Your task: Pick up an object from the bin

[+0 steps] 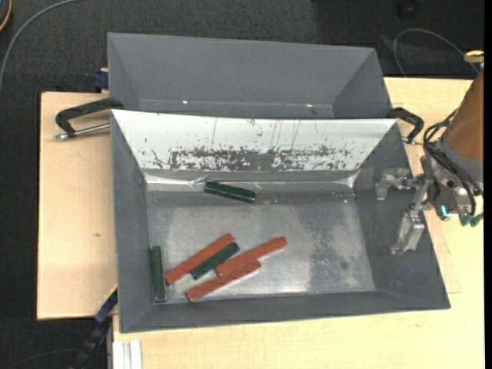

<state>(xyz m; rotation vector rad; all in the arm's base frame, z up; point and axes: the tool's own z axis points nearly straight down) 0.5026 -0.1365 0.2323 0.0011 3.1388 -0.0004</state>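
Bin (131,229), grey metal, seen from above, w/ arm (469,129) entering at right. Gripper (392,215) hangs over the bin's sloped right wall, well apart from every item. Its two fingers look spread wide, w/ nothing between them and, as far as can be made out, touching nothing.

Pickable items: a cluster (223,281) of red and dark-green sticks at front-left of the floor, lying side by side and touching. One green stick (231,192) sits alone at the foot of the back wall. A second green stick (157,274) lies flat along the left wall.

Step in hand, by the look of it: approach, no target taken yet. Best bet is prob. the red stick (265,248) at the cluster's right end, which has free floor on its back side only. Fingers should straddle its short axis approx. at mid-length and come down straight. Sticks tight to a wall leave little room for a finger.
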